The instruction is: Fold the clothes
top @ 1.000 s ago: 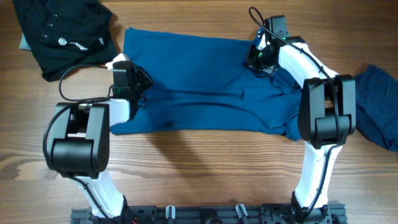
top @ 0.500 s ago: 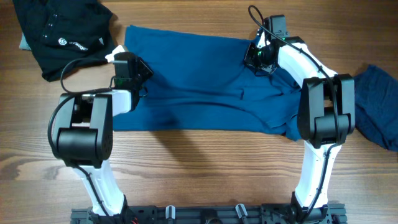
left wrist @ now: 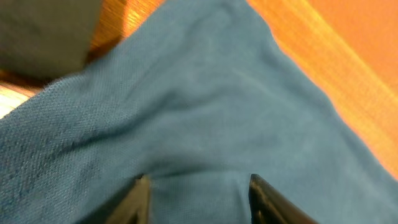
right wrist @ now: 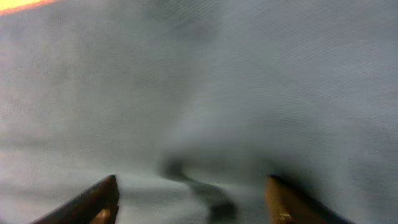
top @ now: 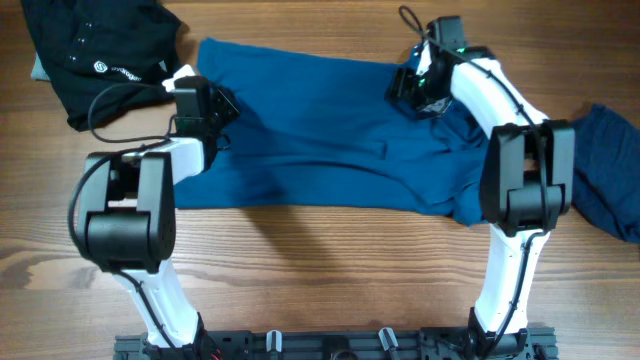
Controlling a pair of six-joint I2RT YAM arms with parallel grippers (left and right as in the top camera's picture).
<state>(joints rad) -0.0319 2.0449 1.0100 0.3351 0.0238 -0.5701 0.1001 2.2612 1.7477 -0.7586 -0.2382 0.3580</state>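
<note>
The mid-blue garment [top: 310, 135] lies spread across the middle of the table, folded over on itself, with creases near its right side. My left gripper [top: 222, 108] rests over its left edge. In the left wrist view that gripper [left wrist: 198, 186] is open, both fingertips [left wrist: 142, 194] apart with flat blue cloth [left wrist: 205, 106] between them. My right gripper [top: 408, 92] sits at the garment's upper right. The right wrist view shows it [right wrist: 193, 196] open over pale-looking cloth [right wrist: 236, 81] with a small dark wrinkle between the jaws. A darker blue garment [top: 610, 185] lies at the right edge.
A black garment [top: 100, 50] with a white logo is bunched at the far left corner, close to my left arm. Bare wooden table [top: 320, 270] runs along the front between the two arm bases. A black rail lines the near edge.
Both grippers have gone from shut to open, letting go of the blue cloth. My left gripper has moved toward the far side along the garment's left edge; the right one shifted slightly.
</note>
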